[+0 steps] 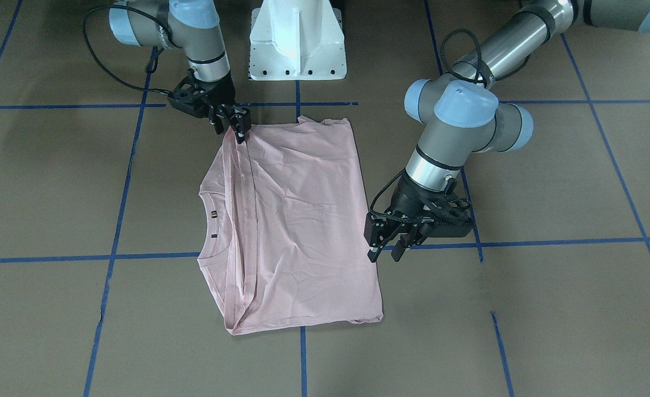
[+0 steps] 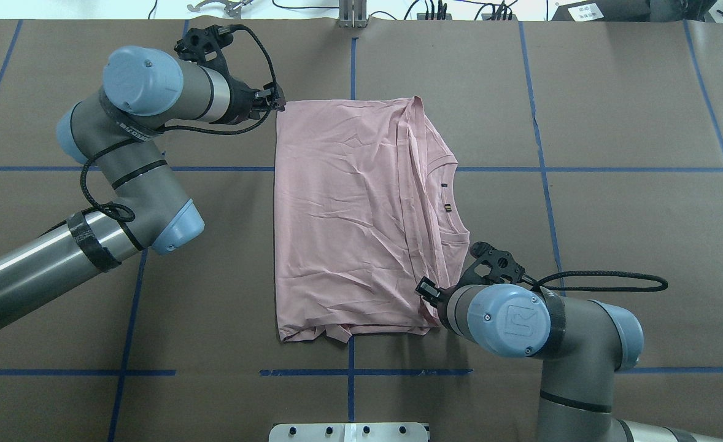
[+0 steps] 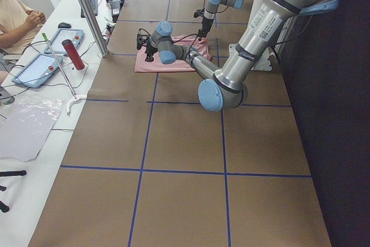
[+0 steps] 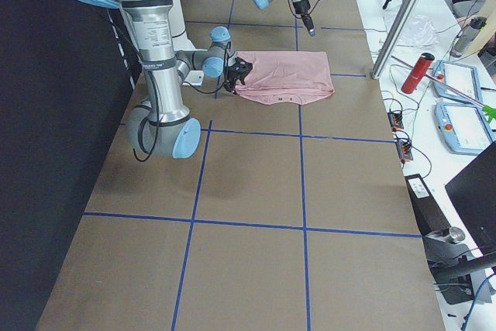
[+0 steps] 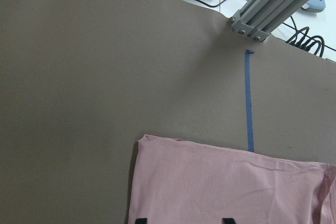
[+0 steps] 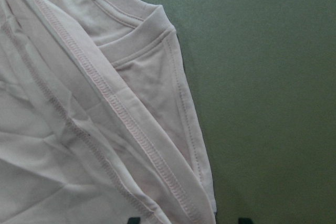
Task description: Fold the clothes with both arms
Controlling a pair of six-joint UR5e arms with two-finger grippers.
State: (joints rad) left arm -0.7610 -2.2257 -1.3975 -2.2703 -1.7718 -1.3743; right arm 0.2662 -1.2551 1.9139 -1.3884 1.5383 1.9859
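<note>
Left and right: my left gripper point(image 1: 385, 257), fingers apart, beside the T-shirt point(image 1: 303, 220); my right gripper point(image 1: 230, 131), fingers apart, at its corner.

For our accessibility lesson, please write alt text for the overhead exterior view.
A pale pink T-shirt, folded into a rough rectangle, lies on a brown table marked with blue tape lines. The left gripper is raised beside the shirt, the right gripper at its near right corner.

- I work in a robotics lab: my table point(image 2: 631, 92) is covered in brown paper and gridded with blue tape point(image 2: 613, 169).
- Alongside, a white bench point(image 3: 46, 189) holds tablet-like pendants point(image 3: 63, 40); an operator point(image 3: 14, 15) sits there.
</note>
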